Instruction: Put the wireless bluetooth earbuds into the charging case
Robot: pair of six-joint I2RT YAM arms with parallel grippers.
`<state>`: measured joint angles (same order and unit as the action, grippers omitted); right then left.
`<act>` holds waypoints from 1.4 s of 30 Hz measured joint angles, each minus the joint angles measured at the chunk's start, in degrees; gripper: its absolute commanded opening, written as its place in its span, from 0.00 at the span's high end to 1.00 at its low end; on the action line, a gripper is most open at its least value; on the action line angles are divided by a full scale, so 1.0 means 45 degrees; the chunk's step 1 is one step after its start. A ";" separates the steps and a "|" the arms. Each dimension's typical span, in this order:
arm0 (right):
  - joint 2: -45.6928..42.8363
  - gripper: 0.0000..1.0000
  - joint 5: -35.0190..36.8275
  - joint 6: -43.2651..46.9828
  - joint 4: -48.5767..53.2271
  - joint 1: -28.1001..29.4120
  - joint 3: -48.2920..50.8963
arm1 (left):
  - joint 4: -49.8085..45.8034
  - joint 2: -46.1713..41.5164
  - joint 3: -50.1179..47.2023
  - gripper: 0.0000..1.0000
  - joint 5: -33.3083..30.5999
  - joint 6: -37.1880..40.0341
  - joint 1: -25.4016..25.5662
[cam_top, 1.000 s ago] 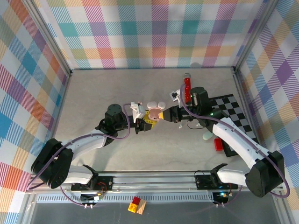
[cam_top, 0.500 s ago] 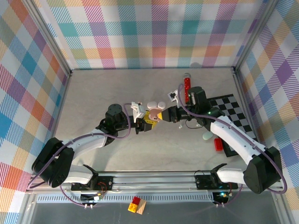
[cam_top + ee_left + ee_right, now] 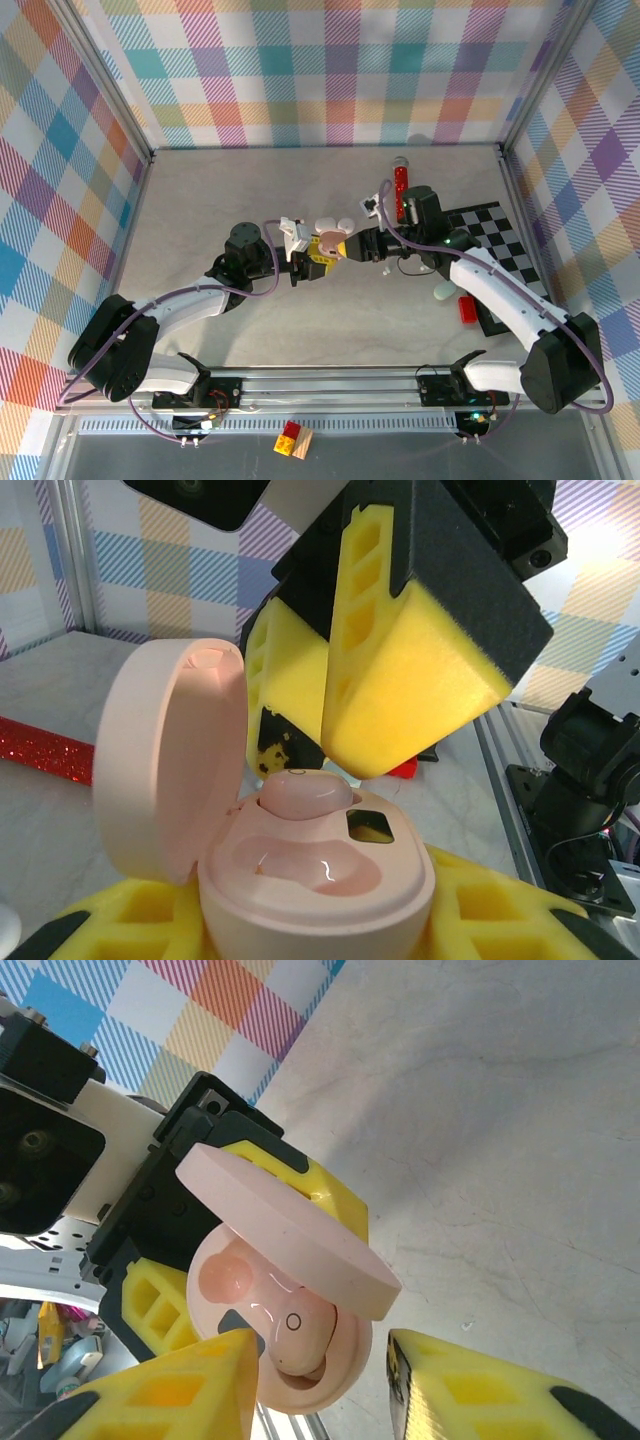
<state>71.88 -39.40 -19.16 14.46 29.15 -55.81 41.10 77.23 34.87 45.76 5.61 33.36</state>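
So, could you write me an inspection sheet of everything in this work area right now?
Surface: pale table, with a checkerboard mat at the right.
Job's things: pink charging case open, lid up; one earbud seated inside, the socket beside it empty.
Clutter: red cylinder with a silver cap at the back; red piece and pale piece by the mat's near edge; small block on the front ledge.
Grippers: left gripper clamps the case; right gripper open, just over the earbud.
Cables: purple cable along each arm, nothing snagged.
Surroundings: plaid walls; metal rail at the front.
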 measured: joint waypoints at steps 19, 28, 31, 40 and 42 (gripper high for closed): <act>0.1375 0.47 0.3327 -0.1603 -0.2803 -0.0792 0.1214 | 0.3857 -0.1010 -0.2399 0.66 -0.1894 -0.2890 -0.2837; 0.6067 0.47 0.5600 -0.1409 -0.2268 0.0568 -0.1957 | 0.4877 -0.1574 -0.3643 0.66 -0.3895 -0.4095 -0.4255; 0.7529 0.47 0.6411 -0.1098 -0.1904 0.1161 -0.3492 | 0.4838 -0.1875 -0.3842 0.66 -0.4605 -0.4405 -0.4643; 1.1327 0.53 0.8330 0.0170 -0.0053 0.2312 -0.8252 | 0.3230 -0.3711 -0.3861 0.66 -0.6023 -0.4571 -0.5081; 1.2031 0.55 0.8490 0.0393 0.0398 0.2375 -0.9219 | 0.2827 -0.4027 -0.3861 0.66 -0.6154 -0.4537 -0.5115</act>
<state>126.02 -1.19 -17.39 16.25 39.83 -97.30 53.82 59.11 17.50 18.06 -14.81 10.35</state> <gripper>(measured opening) 0.465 0.360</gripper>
